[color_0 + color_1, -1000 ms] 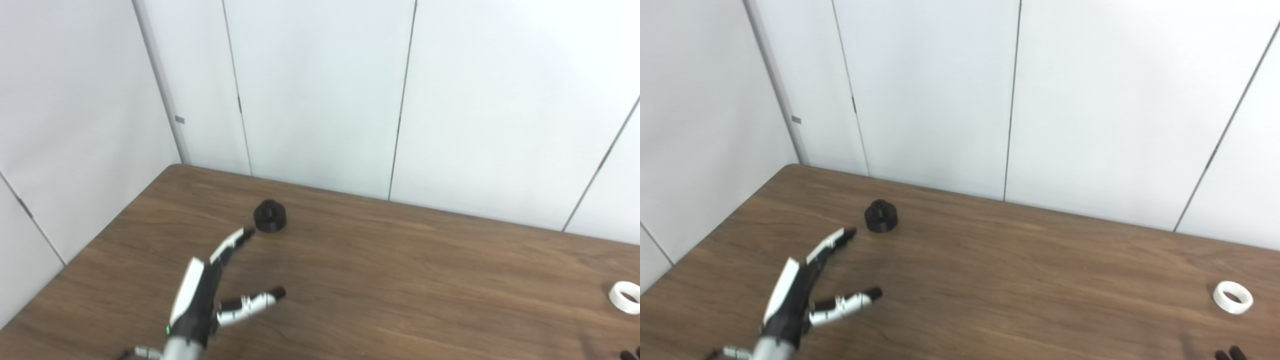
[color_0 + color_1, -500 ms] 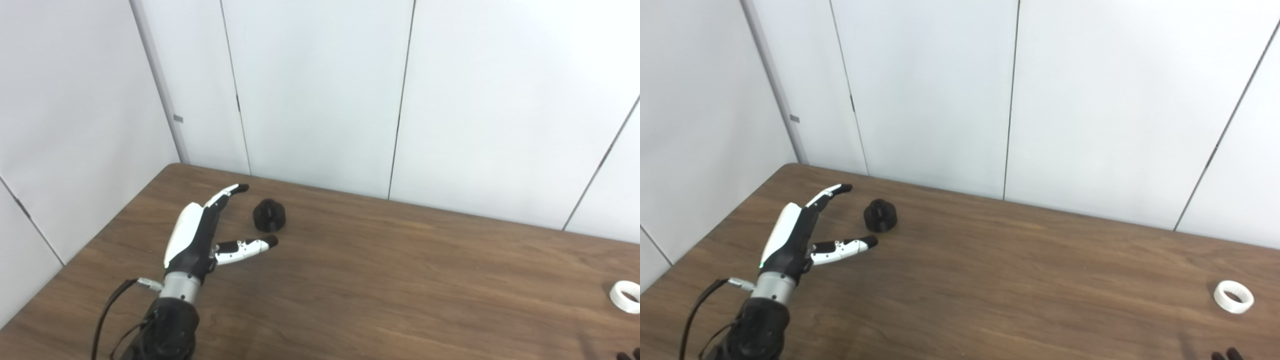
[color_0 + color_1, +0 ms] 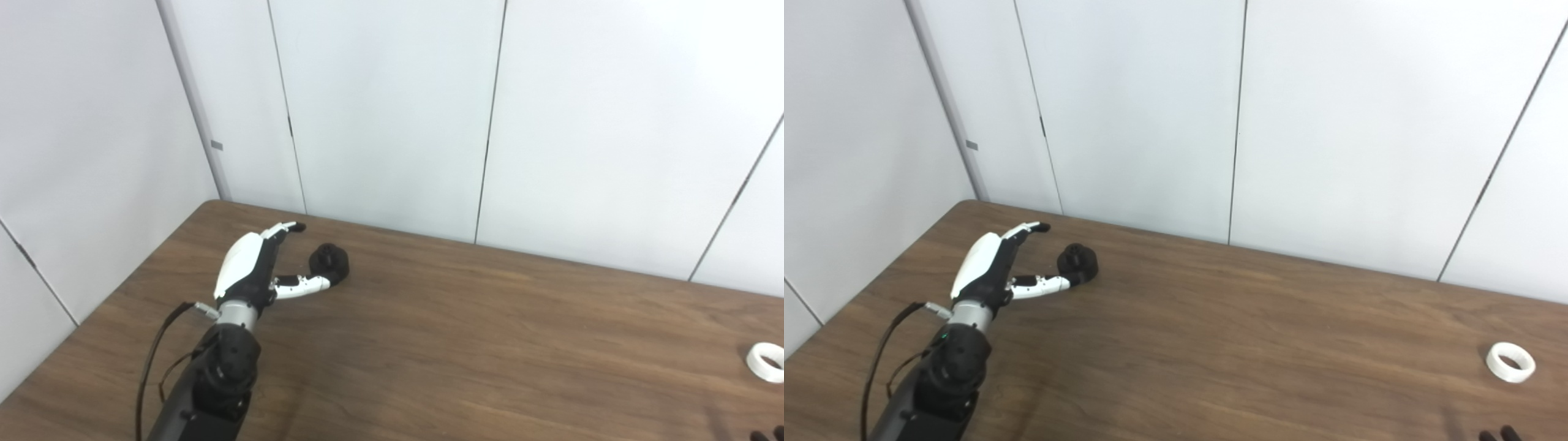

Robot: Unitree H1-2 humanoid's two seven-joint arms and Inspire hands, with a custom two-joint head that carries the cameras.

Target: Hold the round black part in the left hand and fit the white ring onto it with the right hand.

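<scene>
- Left hand (image 3: 254,269): reaches out over the far left part of the wooden table (image 3: 465,343), arm coming in from the lower left with a black cable looping beside the wrist.
- Its fingers (image 3: 283,229) are stretched forward and spread away from the thumb (image 3: 304,284); nothing is gripped.
- Round black part (image 3: 331,263): stands on the table near the far edge, just right of the left hand, in the gap between fingers and thumb.
- The thumb tip lies at the near left side of the part; touching or just short of it, cannot tell from either view.
- The fingertips sit above and to the left of the part, apart from it.
- The part shows a wider base with a smaller raised hub on top, upright.
- White ring (image 3: 1510,362): lies flat on the table at the far right, well apart from the black part and from the left hand.
- Right hand (image 3: 1497,435): only dark fingertips show at the bottom right edge, near the ring but not touching it; whether spread or closed, cannot tell.
- White panelled walls (image 3: 392,116) stand behind the table and along its left side.
</scene>
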